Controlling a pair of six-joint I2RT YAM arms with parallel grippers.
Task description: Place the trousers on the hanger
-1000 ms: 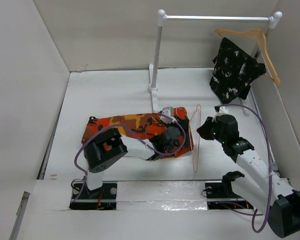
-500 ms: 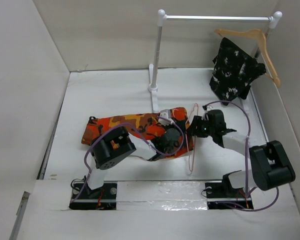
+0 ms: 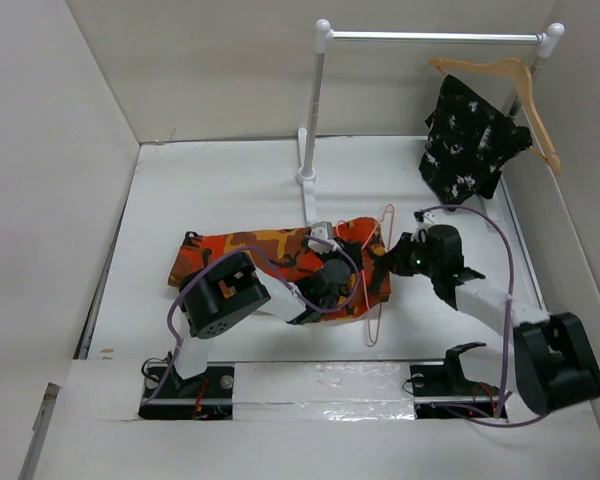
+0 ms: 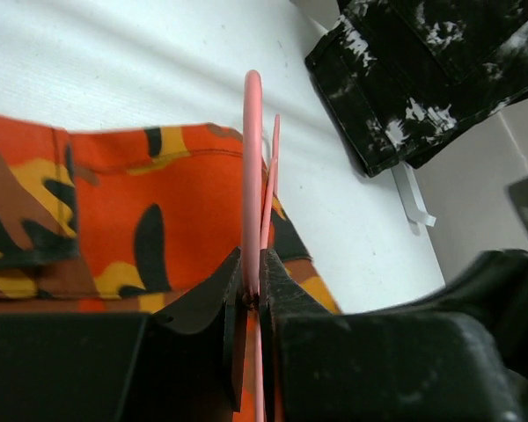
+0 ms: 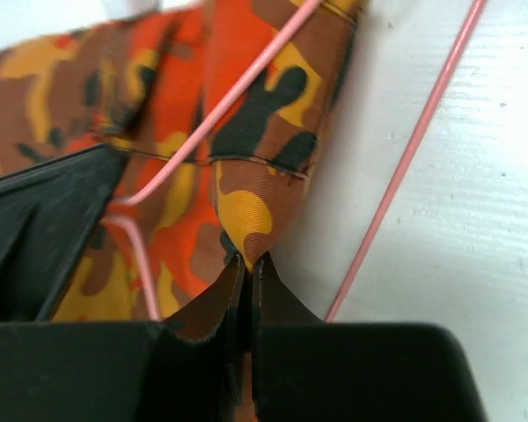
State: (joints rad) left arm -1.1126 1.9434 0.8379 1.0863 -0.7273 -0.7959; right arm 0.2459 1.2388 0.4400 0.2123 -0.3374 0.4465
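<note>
Two grips, one threading job.
Left gripper point(image 4: 253, 297) clamps the thin pink wire hanger point(image 4: 252, 167) steady; right gripper point(image 5: 249, 268) nips the hem of the orange camouflage cloth trousers point(image 5: 246, 198), likely to pull it through.

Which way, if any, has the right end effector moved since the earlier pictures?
Yes. The right end effector moved left, toward the line of the rack post, and now pinches the edge of the trousers.
</note>
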